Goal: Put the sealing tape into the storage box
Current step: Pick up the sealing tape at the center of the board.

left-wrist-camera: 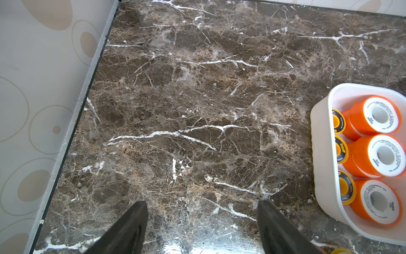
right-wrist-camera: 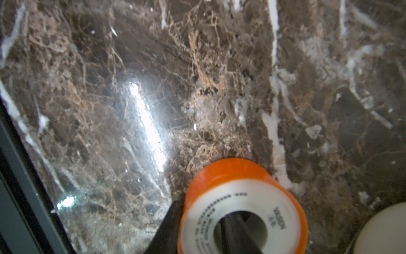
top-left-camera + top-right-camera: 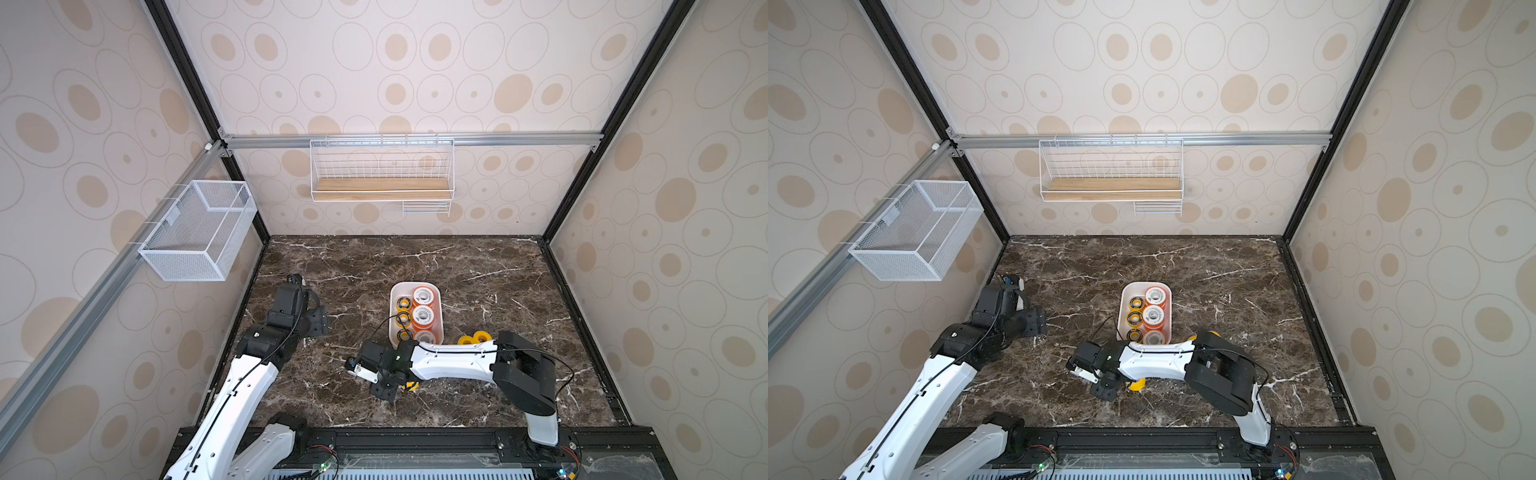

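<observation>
Black left fingers hang spread over bare table. Right fingers pinch an orange-rimmed sealing tape spool, one inside its core, near the storage box. Grasp step, seemingly; next, lift it over the wall.

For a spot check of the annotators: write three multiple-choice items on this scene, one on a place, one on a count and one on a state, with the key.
1. The box stands:
A. on the wooden shelf
B. in the mesh basket
C. on the table

2. Orange spools in the box:
A. one
B. three
C. five

3. The left gripper is:
A. open and empty
B. shut on a spool
C. shut on the box rim

Key:
1 C, marble shows round it in both top views.
2 B, three lie in a column beside the dark-centred ones.
3 A, its fingers stand apart over bare table in the left wrist view.
</observation>
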Robot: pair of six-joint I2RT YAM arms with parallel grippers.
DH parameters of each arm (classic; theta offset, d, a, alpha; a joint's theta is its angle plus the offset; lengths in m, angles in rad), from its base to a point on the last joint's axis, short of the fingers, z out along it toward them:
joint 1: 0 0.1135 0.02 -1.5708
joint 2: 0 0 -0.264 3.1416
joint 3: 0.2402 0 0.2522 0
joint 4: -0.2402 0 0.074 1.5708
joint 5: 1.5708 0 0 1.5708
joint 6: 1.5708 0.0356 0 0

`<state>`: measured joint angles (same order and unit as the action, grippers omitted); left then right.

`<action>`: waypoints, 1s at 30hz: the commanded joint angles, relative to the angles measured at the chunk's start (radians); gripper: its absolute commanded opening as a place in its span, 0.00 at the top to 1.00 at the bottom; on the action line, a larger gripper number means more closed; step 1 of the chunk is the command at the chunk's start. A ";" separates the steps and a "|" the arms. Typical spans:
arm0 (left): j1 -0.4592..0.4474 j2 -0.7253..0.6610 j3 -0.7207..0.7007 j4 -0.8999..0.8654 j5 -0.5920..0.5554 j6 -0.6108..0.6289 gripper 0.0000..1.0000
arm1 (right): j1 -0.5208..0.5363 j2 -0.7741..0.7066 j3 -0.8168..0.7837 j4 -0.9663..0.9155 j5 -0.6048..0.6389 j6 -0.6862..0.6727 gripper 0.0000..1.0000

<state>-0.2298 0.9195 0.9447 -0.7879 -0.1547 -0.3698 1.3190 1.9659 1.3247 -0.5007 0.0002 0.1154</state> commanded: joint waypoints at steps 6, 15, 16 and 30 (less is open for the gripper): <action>0.010 -0.001 0.008 -0.011 0.004 0.002 0.18 | 0.001 -0.125 -0.041 0.023 -0.046 0.014 0.77; 0.012 -0.005 0.008 -0.012 0.004 0.003 0.18 | -0.060 -0.277 -0.071 0.058 -0.136 0.029 0.76; 0.012 -0.004 0.008 -0.012 0.004 0.003 0.18 | -0.079 -0.298 -0.083 0.073 -0.164 0.033 0.76; 0.013 -0.005 0.008 -0.011 0.006 0.006 0.18 | -0.393 -0.417 -0.218 0.182 -0.340 0.124 0.76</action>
<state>-0.2249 0.9195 0.9447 -0.7879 -0.1539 -0.3695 0.9546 1.5650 1.1297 -0.3321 -0.3157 0.2047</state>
